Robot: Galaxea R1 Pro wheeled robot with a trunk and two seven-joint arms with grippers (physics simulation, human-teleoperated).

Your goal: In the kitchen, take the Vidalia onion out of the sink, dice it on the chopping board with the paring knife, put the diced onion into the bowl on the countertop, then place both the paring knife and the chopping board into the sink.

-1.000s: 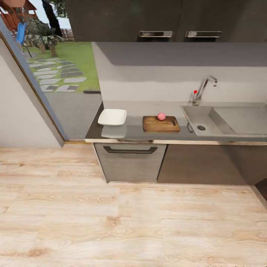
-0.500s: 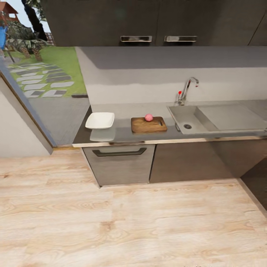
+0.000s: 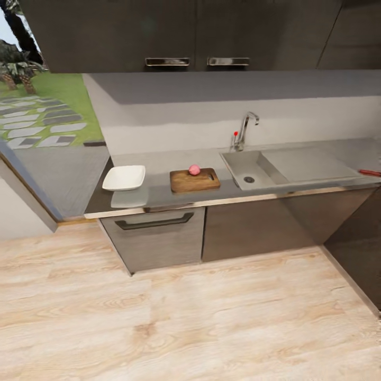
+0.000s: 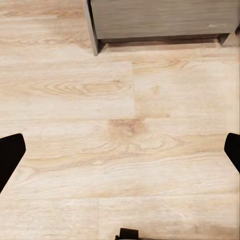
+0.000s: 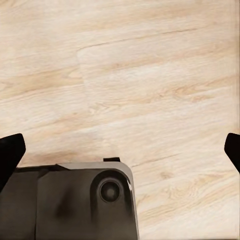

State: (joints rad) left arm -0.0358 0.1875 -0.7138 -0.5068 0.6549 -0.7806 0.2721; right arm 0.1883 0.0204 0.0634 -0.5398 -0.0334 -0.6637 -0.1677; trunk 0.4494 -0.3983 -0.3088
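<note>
**Onion already on board; both grippers empty and away from the counter**

The onion (image 3: 194, 169), a small pink ball, sits on the far edge of the chopping board (image 3: 194, 181), not in the sink (image 3: 248, 169); the first step therefore appears complete. The board lies on the countertop (image 3: 159, 193) between the white bowl (image 3: 124, 178) and the basin, a layout that suits dicing and then transfer into the bowl.

A red-handled item (image 3: 369, 172), possibly the paring knife, lies on the counter's far right end beyond the drainboard; its blade cannot be made out.

Left gripper (image 4: 120, 150): fingers spread wide, nothing between them, pointed down at the wood floor (image 4: 120, 100) with a cabinet base (image 4: 160, 20) ahead. Right gripper (image 5: 120, 150): likewise wide apart and empty, above floor and part of the robot's base (image 5: 75, 200). All task items lie well away from both grippers.

Judgement: the robot stands back from the counter; an approach is needed before retrieving the knife.
</note>
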